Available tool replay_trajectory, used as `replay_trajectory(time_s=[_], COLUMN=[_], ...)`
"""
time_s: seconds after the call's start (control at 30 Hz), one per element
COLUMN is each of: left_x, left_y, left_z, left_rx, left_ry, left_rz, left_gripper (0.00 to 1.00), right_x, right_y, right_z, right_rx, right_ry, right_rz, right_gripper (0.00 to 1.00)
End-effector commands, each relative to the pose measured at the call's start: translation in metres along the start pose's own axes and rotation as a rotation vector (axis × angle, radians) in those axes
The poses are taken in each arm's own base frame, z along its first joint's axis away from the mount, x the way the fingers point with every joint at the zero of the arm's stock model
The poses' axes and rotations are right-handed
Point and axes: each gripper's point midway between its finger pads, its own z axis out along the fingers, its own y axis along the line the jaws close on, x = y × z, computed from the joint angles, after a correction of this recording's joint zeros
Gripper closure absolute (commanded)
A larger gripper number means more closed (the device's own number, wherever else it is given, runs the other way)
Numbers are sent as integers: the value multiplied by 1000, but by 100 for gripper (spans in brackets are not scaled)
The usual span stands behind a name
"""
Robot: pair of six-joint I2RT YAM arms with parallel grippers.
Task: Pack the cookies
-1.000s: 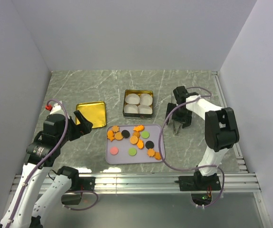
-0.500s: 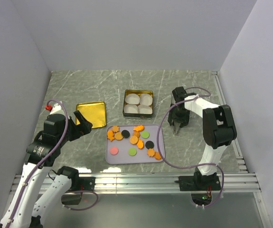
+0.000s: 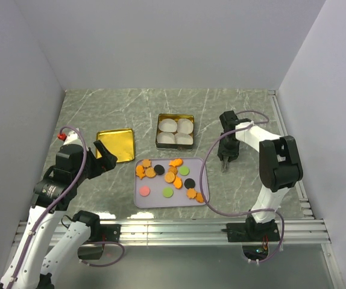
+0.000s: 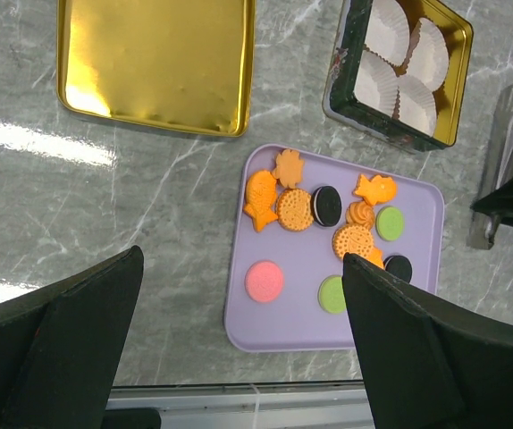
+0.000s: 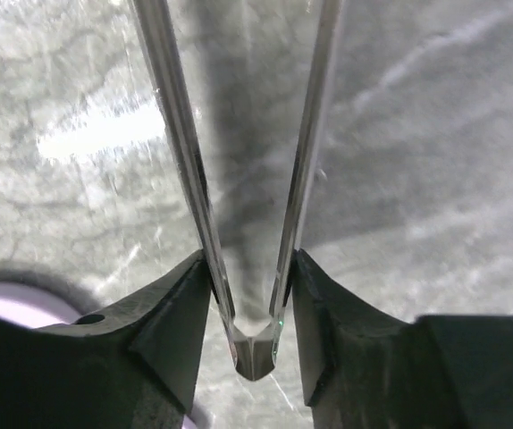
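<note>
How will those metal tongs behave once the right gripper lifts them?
The tongs look thin and springy, so squeezing probably closes their tips. Their polished metal may slip in the right gripper; held near the hinge, they could pivot.

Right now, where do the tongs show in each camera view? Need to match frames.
Top external: the tongs are right of the lavender tray, mostly hidden under the right gripper.
Left wrist: tongs at the far right edge, right of the tray.
Right wrist: both blades run up the centre, pinched between the gripper's fingers.
Shared landmark: the lavender tray, only a sliver at bottom left in the right wrist view.
</note>
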Motion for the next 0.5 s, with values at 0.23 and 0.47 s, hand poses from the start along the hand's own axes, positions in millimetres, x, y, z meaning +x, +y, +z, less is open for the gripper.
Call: replay_trajectory(time_s=[0.23, 0.47], left_x=[-1, 0], left_y=[-1, 1], left_z=[5, 7], left_rx=[-2, -23], left_ry=[6, 14], left_rz=[-8, -14], left_gripper=[1, 1], right_x=[-36, -32], right_y=[-3, -4], right_z=[-100, -147], right_rx=[-49, -70], right_ry=[-196, -229], right_rz=[5, -7], right_gripper=[60, 61])
